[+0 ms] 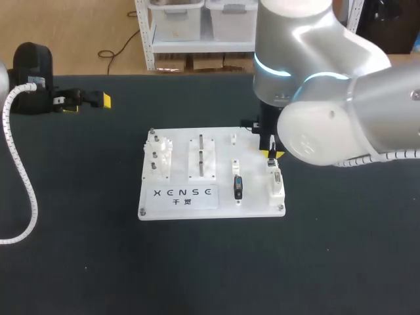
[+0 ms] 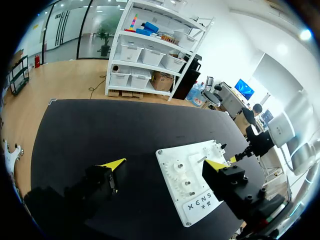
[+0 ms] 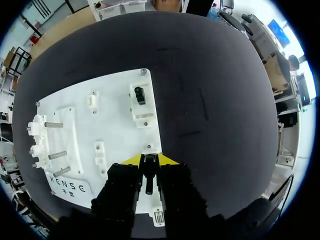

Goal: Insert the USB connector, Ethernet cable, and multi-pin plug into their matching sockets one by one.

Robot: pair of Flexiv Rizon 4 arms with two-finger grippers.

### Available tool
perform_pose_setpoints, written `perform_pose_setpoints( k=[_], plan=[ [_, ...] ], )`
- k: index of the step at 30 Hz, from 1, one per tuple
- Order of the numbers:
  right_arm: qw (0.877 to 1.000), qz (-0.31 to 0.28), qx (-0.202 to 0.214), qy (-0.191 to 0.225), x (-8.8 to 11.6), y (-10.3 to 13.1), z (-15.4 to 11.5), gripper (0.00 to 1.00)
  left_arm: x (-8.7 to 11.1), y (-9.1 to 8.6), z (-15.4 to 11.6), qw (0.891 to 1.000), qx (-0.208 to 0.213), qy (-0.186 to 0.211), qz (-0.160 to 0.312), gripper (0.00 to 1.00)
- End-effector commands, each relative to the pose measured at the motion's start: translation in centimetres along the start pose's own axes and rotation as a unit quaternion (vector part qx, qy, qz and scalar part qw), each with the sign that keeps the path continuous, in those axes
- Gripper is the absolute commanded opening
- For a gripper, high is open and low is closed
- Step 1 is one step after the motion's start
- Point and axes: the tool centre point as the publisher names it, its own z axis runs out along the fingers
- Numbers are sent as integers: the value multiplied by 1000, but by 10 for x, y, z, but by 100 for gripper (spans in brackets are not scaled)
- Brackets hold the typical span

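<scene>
The white socket board [image 1: 252,197] lies mid-table and also shows in the wrist views [image 3: 115,115] [image 2: 172,160]. My right gripper [image 1: 270,155] hangs over the board's right column, just behind a white socket block [image 1: 276,184]. It is shut on a small, thin black plug [image 3: 148,175] that pokes out between the yellow tips [image 3: 149,160]. A black connector [image 1: 237,187] sits in the middle column's socket. Another dark socket [image 3: 140,95] lies ahead of the right gripper near a board corner. My left gripper [image 1: 88,100] rests open and empty at the far left, well away from the board [image 2: 166,164].
Metal pegs and white gear posts [image 1: 159,154] stand on the board's left part, and three upright rods [image 1: 201,154] beside them. A printed label [image 1: 184,194] runs along the front edge. The black tabletop [image 1: 197,269] surrounds the board.
</scene>
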Motion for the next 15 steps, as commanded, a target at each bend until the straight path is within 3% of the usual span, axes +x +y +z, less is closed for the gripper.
perform_pose_setpoints(
  k=[1,15],
  plan=[
    [1000,1,1,1,-2,1,2,0,0,0,0,1000,0,0,0,100],
    [1000,-4,6,5,0,0,5,0,0,0,0,1000,0,0,0,100]
  ],
)
